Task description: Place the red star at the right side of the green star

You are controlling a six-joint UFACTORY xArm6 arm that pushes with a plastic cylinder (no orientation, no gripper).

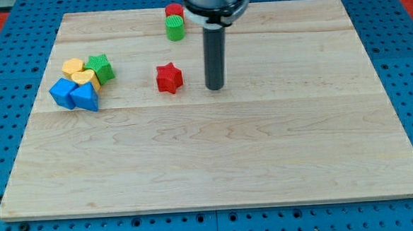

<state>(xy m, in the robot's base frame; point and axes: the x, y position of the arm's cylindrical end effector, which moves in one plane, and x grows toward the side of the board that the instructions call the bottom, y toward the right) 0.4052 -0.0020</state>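
The red star (168, 78) lies on the wooden board, left of centre in the upper half. The green star (100, 67) sits further to the view's left, in a cluster with other blocks. My tip (215, 87) stands on the board just to the view's right of the red star, a small gap between them. The rod rises straight up to the arm at the view's top.
Beside the green star lie a yellow pentagon-like block (73, 66), a yellow heart (85, 79), a blue cube (63, 92) and a blue triangle (86, 98). A green cylinder (175, 27) and a red cylinder (173, 11) stand near the board's top edge, left of the rod.
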